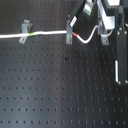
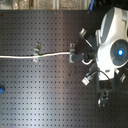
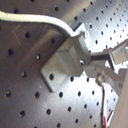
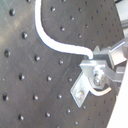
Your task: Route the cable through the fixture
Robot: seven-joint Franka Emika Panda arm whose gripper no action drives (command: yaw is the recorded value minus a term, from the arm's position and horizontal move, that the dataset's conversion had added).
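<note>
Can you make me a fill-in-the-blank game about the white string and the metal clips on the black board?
1. The cable is mostly the color ____.
2. In the first exterior view, just past the left clip, the cable has a short band colored ____.
3. Near the middle clip, under the gripper, the cable's short band is ____.
4. The black board is covered with rows of small ____.

Missing words: white, green, red, holes
</note>
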